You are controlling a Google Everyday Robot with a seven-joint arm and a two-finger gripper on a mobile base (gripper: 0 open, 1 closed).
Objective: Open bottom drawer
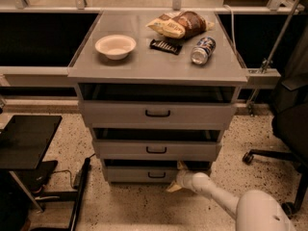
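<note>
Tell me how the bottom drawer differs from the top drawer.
The bottom drawer looks narrower and shorter than the top drawer. The bottom drawer is lowest; the top drawer sits just under the countertop. The open gripper is at the bottom drawer's right end; nothing touches the top drawer. Both have grey fronts and black handles.

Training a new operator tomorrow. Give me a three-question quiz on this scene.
1. True or false: the two-finger gripper is by the right end of the narrow grey bottom drawer.
2. The silver drink can on the grey cabinet top: A upright; B on its side; C on the floor?
3. Fill in: the flat black snack bar lies between the round white bowl and the ___.
Key: true; B; can.
</note>
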